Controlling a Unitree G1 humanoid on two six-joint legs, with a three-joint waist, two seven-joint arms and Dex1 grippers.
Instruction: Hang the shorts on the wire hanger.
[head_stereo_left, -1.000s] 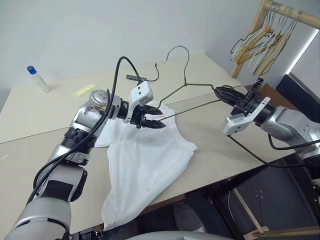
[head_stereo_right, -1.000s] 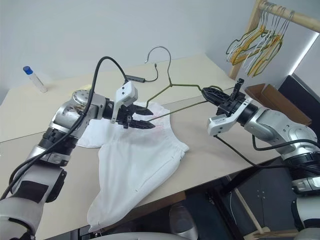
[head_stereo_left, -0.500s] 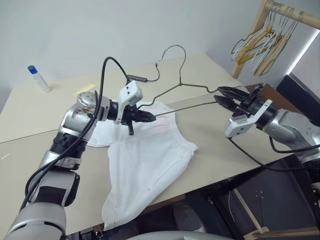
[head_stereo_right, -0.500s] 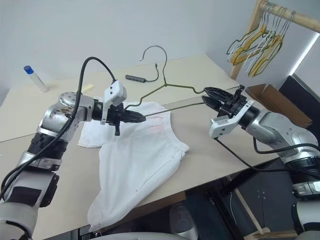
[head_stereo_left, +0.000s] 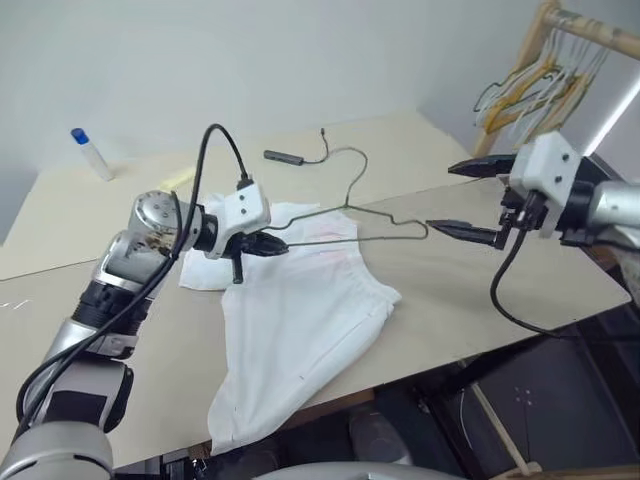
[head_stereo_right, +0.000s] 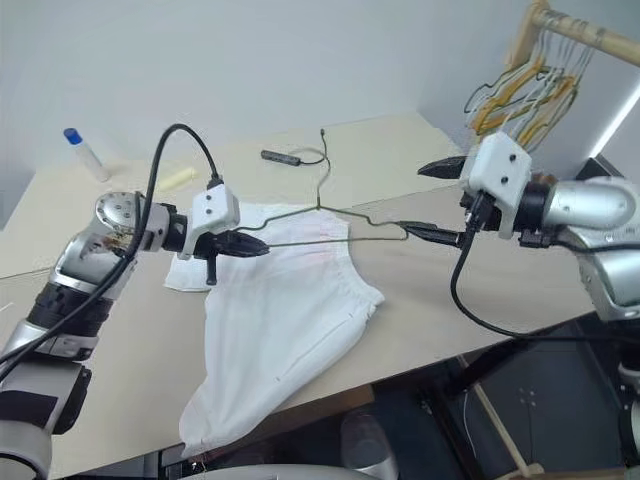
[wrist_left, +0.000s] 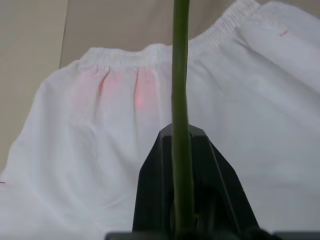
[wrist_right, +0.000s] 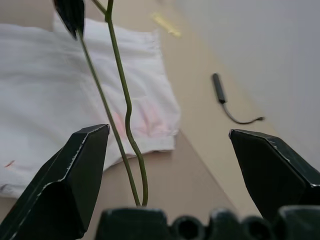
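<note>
No text, label, brand or number seems readable on anything in these views.

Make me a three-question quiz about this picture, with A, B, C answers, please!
1. Where are the shorts?
A. lying on the table
B. hanging on the wooden rack
C. on the floor

2. What colour is the cap of the small bottle?
A. red
B. blue
C. green

3. What is the right gripper doing?
A. squeezing the shorts
B. holding the bottle
C. standing wide open

Answers:
1 A, the white shorts are spread on the beige table, one leg drooping over its near edge.
2 B, the bottle at the table's far left corner has a blue cap.
3 C, its two black fingers are far apart, while the left gripper is shut on the wire hanger.
</note>
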